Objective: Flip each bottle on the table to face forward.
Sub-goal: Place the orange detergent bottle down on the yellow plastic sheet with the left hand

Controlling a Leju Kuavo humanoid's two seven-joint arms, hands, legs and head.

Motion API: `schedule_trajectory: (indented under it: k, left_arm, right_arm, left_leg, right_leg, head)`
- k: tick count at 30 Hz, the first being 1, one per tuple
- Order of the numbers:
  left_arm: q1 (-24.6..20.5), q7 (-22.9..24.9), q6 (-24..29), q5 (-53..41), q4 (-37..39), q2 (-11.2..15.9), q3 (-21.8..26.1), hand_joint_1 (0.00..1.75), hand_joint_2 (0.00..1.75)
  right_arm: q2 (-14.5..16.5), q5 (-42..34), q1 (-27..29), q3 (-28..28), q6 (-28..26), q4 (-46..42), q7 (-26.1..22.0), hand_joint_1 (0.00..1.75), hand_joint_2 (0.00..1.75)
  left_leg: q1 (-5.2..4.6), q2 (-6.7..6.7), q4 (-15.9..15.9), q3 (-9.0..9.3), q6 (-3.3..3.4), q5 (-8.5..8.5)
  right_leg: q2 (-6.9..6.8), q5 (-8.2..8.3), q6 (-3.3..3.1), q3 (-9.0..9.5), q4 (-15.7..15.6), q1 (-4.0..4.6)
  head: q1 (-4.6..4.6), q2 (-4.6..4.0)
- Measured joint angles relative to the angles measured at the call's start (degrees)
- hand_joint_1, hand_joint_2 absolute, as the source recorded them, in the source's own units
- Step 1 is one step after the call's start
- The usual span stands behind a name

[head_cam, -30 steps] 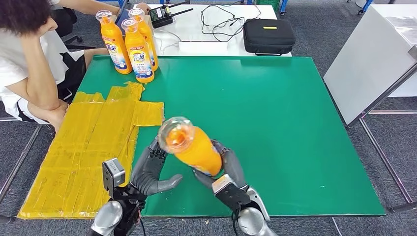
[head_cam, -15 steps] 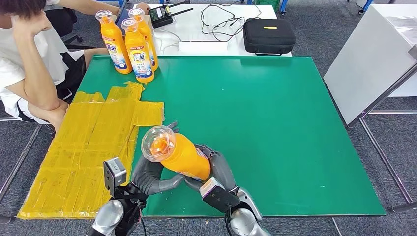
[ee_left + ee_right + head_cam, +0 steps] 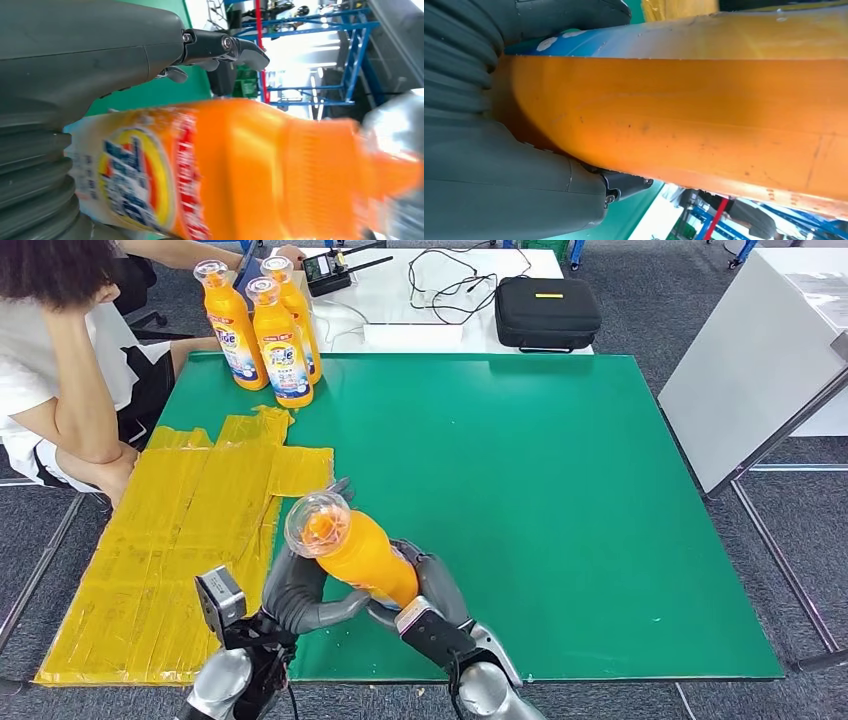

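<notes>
An orange bottle (image 3: 360, 558) with a clear cap is tilted above the green table's (image 3: 560, 490) near edge, its cap pointing up toward me. My right hand (image 3: 432, 592) grips its lower body from the right; the bottle (image 3: 699, 115) lies against the right hand's palm (image 3: 499, 185). My left hand (image 3: 300, 590) cups it from the left, thumb underneath. The labelled bottle (image 3: 225, 165) lies across the left hand (image 3: 100, 50), whose fingers (image 3: 225, 47) stretch past it with a gap. Three matching bottles (image 3: 283, 340) stand upright at the back left corner.
A crumpled yellow sheet (image 3: 190, 530) covers the table's left side. A person (image 3: 60, 370) sits at the left edge. Behind the table stands a white table (image 3: 420, 325) with cables and a black case (image 3: 547, 312). A white board (image 3: 750, 360) leans at the right.
My right hand has carried the bottle left and lower, into the span of my left hand. The left hand's fingers now reach past it.
</notes>
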Motion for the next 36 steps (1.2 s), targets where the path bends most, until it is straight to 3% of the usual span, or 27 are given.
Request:
schedule_trajectory:
  k: [8, 9, 12, 13, 32, 36]
  left_arm:
    - [-0.1, -0.5, -0.8, 0.9, -0.3, 0.0, -0.2, 0.01, 1.75]
    - [-0.1, -0.5, -0.9, 0.9, -0.3, 0.0, -0.3, 0.30, 1.75]
    - [-0.1, -0.6, -1.1, 0.7, -0.3, 0.0, -0.5, 1.59, 1.75]
    - [-0.1, -0.7, -1.2, 0.5, -0.2, 0.0, -0.6, 1.75, 1.75]
    - [-1.9, -0.9, -1.6, -1.5, 1.5, 0.0, -1.9, 1.75, 1.75]
    - [-1.8, -1.4, -0.7, -2.2, 1.5, 0.1, -1.9, 1.75, 1.75]
  right_arm:
    - [0.3, 0.9, -0.7, 0.7, -0.3, 2.6, 0.0, 1.75, 1.75]
    - [0.3, 1.0, -0.8, 0.8, -0.3, 2.8, 0.0, 1.75, 1.75]
    - [0.3, 1.2, -0.9, 1.0, -0.4, 3.4, 0.0, 1.75, 1.75]
    - [0.3, 1.4, -0.9, 1.0, -0.5, 3.5, 0.0, 1.75, 1.75]
    - [0.3, 3.1, -1.1, 1.4, -2.2, 4.3, -0.1, 1.71, 1.75]
    - [0.2, 2.9, -0.6, 1.2, -2.8, 3.6, -0.4, 0.08, 1.75]
  left_leg:
    - [0.00, 0.00, 0.0, 0.00, 0.00, 0.00]
    - [0.00, 0.00, 0.0, 0.00, 0.00, 0.00]
    - [0.00, 0.00, 0.0, 0.00, 0.00, 0.00]
    - [0.00, 0.00, 0.0, 0.00, 0.00, 0.00]
    - [0.00, 0.00, 0.0, 0.00, 0.00, 0.00]
    - [0.00, 0.00, 0.0, -0.01, 0.00, 0.00]
  right_leg:
    - [0.00, 0.00, 0.00, -0.01, 0.0, 0.00]
    - [0.00, 0.00, 0.00, -0.01, 0.0, 0.00]
    - [0.00, 0.00, 0.00, -0.01, 0.0, 0.00]
    - [0.00, 0.00, 0.00, -0.01, 0.0, 0.00]
    - [0.00, 0.00, 0.00, -0.01, 0.0, 0.00]
    - [0.00, 0.00, 0.00, -0.01, 0.0, 0.00]
  head:
    - [0.00, 0.00]
    - [0.00, 0.00]
    - [0.00, 0.00]
    - [0.00, 0.00]
    - [0.00, 0.00]
    - [0.01, 0.00]
